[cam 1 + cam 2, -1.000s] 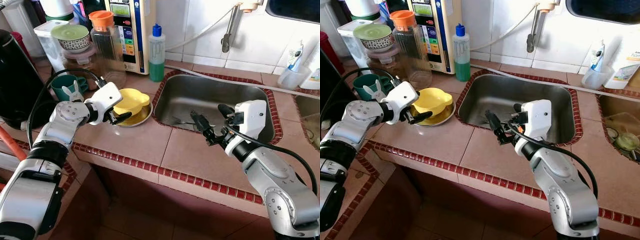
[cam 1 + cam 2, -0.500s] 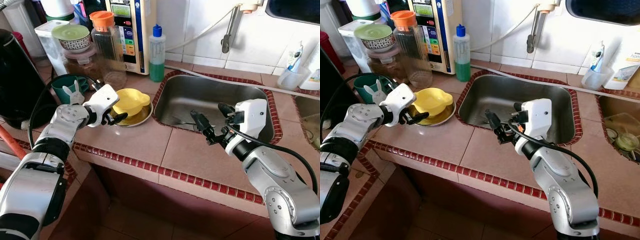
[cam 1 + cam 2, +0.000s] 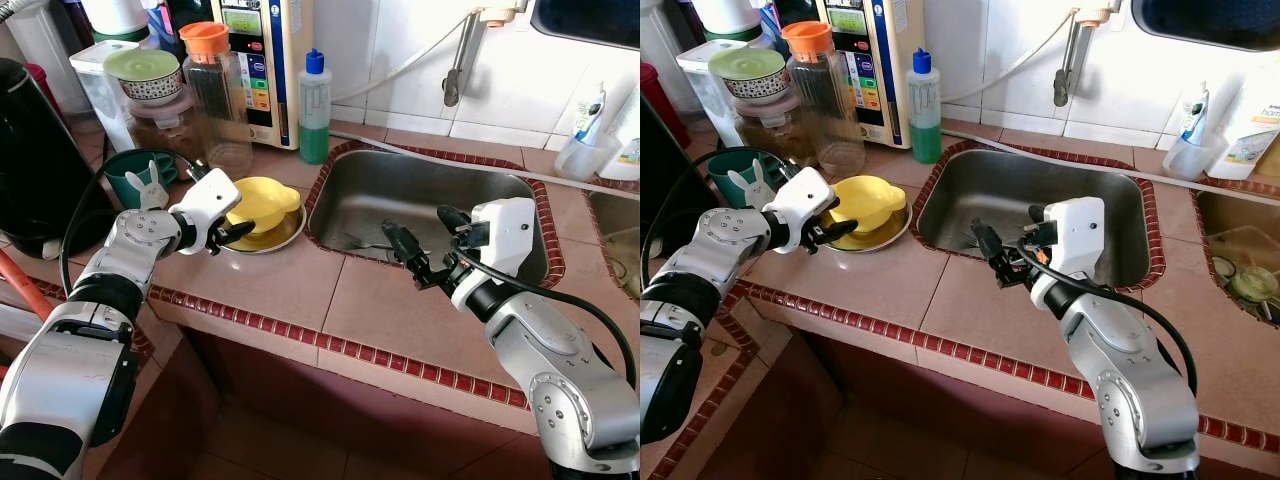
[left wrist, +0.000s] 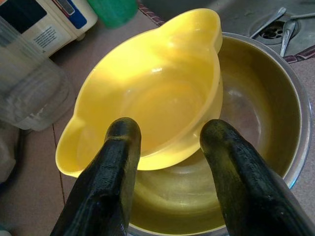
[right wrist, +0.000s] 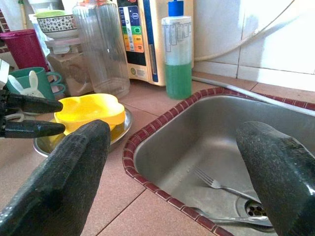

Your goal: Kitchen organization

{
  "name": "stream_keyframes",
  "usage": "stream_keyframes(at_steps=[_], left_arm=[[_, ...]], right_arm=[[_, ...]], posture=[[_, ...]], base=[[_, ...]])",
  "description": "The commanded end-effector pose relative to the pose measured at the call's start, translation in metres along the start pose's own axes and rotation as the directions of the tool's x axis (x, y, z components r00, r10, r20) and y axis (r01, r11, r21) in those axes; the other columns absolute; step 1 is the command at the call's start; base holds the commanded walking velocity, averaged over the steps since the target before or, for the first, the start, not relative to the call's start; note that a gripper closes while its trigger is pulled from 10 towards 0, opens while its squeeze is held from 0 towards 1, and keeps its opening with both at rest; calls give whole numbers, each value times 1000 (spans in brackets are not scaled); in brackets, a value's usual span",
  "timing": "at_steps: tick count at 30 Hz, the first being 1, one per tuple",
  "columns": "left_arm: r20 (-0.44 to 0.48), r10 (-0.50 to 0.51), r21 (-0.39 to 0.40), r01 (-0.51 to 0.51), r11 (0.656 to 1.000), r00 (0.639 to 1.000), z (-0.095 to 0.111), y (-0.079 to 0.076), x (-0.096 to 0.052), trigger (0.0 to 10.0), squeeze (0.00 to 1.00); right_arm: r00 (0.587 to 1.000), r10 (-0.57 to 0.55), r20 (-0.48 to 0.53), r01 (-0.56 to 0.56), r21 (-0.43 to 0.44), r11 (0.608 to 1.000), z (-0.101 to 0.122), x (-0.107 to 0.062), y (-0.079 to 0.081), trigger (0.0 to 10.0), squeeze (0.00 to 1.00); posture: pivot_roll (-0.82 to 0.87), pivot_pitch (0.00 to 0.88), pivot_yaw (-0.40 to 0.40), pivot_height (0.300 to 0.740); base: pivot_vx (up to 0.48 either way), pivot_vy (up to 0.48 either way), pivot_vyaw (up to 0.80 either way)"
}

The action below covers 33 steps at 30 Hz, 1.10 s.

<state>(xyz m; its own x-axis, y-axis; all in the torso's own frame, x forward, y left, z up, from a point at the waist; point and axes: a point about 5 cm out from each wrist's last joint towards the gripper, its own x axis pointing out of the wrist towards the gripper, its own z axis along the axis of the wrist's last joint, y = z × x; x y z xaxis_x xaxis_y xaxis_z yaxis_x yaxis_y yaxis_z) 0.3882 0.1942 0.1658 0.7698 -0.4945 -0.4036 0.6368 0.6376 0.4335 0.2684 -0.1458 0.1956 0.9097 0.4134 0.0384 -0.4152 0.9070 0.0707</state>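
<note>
Reaching step: left gripper (image 4: 165,162), fingers spread, at the yellow bowl (image 4: 147,98) (in a metal dish (image 4: 266,123)) — next, close on its rim; right gripper (image 3: 420,250) open.

Tiled counter (image 3: 300,290), steel dish (image 3: 272,236), green bottle (image 3: 313,105), jug (image 3: 215,95), green mug (image 3: 128,175)

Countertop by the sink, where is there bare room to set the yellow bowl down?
Bare tile lies between the metal dish, the sink and the counter's red edge. The back left is crowded: jug, soap bottle, green mug. Left gripper is at the yellow bowl.
</note>
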Motion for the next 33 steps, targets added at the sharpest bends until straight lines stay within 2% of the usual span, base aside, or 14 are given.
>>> stream_keyframes(at_steps=[1, 26, 30, 33], left_arm=[[15, 13, 8, -14, 1000, 1000, 6, 6, -1, 0, 0], [40, 48, 23, -49, 999, 998, 9, 13, -6, 0, 0], [63, 74, 21, -76, 997, 995, 11, 15, -8, 0, 0], [101, 132, 36, -136, 990, 986, 17, 20, -10, 0, 0]], right_arm=[[1000, -2, 10, 2, -10, 1000, 4, -2, 0, 10000, 945], [1000, -3, 15, 3, -8, 1000, 4, -1, -1, 10000, 941], [1000, -2, 15, 2, -8, 1000, 4, 0, -1, 10000, 937], [1000, -2, 16, 2, -8, 1000, 4, 0, -1, 10000, 937]], posture=[[-25, 2, 39, 740], [-18, 0, 41, 740], [-18, 0, 39, 740], [-16, 0, 39, 740]], base=[[0, 0, 0], [0, 0, 0], [0, 0, 0], [0, 0, 0]])
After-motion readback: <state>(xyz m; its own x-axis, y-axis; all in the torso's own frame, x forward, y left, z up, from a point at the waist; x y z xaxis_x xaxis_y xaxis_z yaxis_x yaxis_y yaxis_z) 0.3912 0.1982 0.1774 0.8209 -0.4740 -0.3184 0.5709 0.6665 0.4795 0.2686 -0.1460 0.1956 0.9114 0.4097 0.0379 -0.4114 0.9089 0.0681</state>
